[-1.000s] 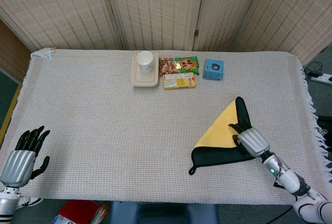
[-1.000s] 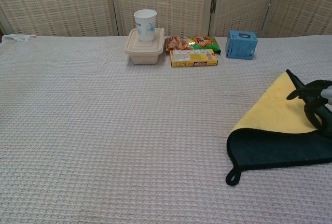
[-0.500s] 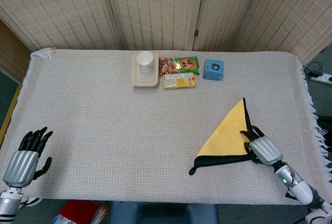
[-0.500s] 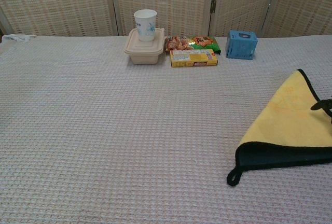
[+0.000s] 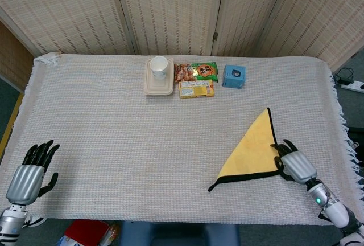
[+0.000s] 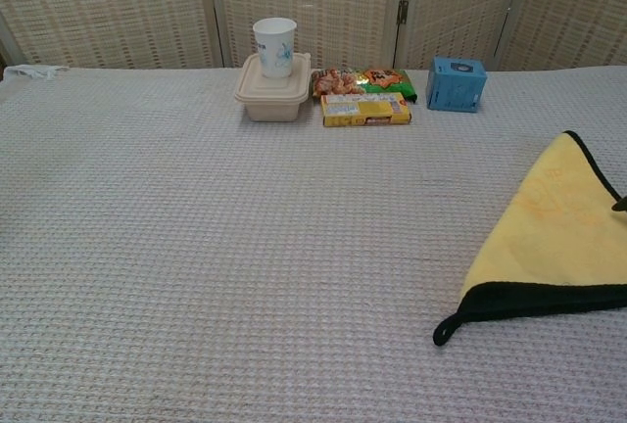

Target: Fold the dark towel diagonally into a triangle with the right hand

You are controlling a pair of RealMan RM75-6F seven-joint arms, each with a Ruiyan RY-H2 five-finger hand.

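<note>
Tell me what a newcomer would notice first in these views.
The towel stands out: a yellow triangle edged in black on the table's right side, with the right robot hand at its right corner. Next, the row at the far edge: a cup on a beige container, snack packets, and a blue box.

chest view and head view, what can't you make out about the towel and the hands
- Chest view: the folded yellow, black-edged towel is cut off by the right frame edge.
- Chest view: the left hand is out of frame.
- Head view: the right hand covers the towel's right corner; contact unclear.
- Head view: print on the snack packets is too small.
</note>
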